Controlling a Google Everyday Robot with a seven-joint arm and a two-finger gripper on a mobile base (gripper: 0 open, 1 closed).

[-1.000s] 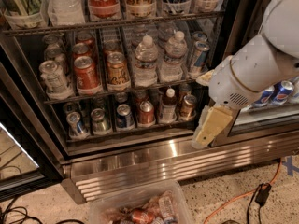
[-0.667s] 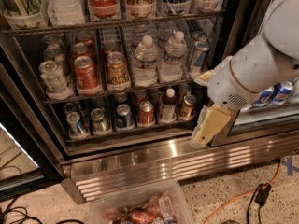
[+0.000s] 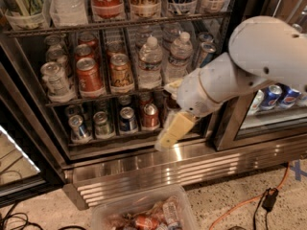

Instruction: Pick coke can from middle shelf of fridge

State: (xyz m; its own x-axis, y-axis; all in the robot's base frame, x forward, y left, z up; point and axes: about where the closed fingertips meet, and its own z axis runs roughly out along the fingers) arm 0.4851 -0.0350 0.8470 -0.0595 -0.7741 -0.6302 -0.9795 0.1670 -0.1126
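On the middle shelf [image 3: 105,96] of the fridge [image 3: 144,169], the coke can [image 3: 89,75] stood untouched beside an orange-brown can [image 3: 120,71]. The gripper [image 3: 165,140] hung lower, before the bottom rack and right of the can; it was wide open. By my reckoning, the reach, grasp and lift-out were all left to do.

The red coke can [image 3: 89,75] is seen upright at the middle shelf's [image 3: 103,96] near left in the fridge [image 3: 158,169]; the gripper [image 3: 168,135] is held lower right.
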